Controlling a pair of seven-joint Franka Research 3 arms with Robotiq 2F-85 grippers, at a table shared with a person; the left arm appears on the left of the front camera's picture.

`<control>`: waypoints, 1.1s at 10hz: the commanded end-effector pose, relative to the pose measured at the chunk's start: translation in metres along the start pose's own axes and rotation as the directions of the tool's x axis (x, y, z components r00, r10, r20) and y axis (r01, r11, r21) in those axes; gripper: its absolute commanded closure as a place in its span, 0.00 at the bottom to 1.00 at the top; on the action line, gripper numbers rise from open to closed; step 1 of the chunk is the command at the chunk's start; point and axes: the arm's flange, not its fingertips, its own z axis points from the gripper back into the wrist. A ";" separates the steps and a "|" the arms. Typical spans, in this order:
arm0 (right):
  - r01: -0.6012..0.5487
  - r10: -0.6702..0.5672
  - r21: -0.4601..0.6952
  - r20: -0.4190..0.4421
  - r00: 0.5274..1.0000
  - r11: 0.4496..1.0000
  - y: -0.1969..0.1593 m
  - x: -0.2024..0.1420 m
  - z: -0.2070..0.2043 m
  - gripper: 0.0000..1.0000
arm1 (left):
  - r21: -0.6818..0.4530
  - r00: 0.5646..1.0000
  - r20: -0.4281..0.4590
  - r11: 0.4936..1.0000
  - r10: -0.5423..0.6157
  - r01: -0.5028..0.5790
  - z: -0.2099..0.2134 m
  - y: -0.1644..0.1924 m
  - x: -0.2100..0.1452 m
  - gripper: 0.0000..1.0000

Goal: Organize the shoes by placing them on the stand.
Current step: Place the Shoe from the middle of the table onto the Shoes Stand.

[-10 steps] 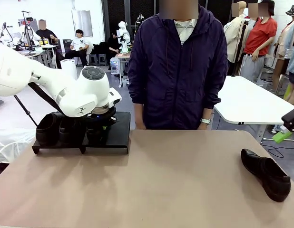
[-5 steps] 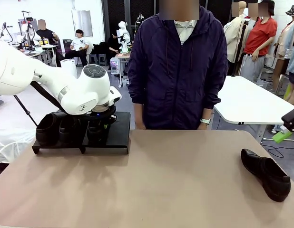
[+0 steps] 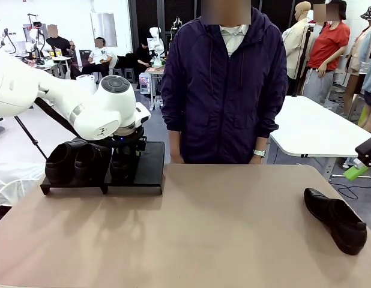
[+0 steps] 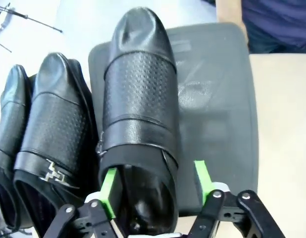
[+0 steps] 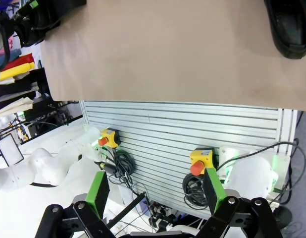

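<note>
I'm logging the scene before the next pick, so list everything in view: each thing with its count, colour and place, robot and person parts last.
shoes on the stand: three, black; side by side on the left part of the rack; nearest the free space, middle, outer.
shoe on the table: one, black, near the right edge, on its own.
stand: one, matte black, far left of the table; its right part is bare.
table: one, tan top.
person: one, dark purple jacket, standing at the far side.
left claw: black with green pads, open, straddling the heel of the third shoe.
right claw: black with green pads, open, off the table's edge, holding nothing.
</note>
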 end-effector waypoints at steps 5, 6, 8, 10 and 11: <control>-0.025 0.025 0.033 -0.002 1.000 0.999 0.001 0.001 0.003 0.00 | -0.237 0.973 0.117 0.946 -0.199 0.222 0.106 0.045 -0.018 0.00; -0.025 0.025 0.033 -0.002 1.000 0.999 0.001 0.001 0.003 0.00 | -0.326 0.951 0.113 0.893 -0.288 0.310 0.132 0.063 -0.032 0.00; -0.025 0.025 0.033 -0.002 1.000 0.999 0.001 0.001 0.003 0.00 | -0.450 0.930 0.045 0.823 -0.366 0.346 0.173 0.102 -0.077 0.00; -0.025 0.025 0.033 -0.002 1.000 0.999 0.001 0.001 0.003 0.00 | -0.474 0.937 -0.061 0.836 -0.345 0.277 0.201 0.131 -0.132 0.00; -0.025 0.025 0.033 -0.002 1.000 0.999 0.001 0.001 0.003 0.00 | -0.426 0.945 -0.126 0.877 -0.303 0.224 0.210 0.141 -0.151 0.00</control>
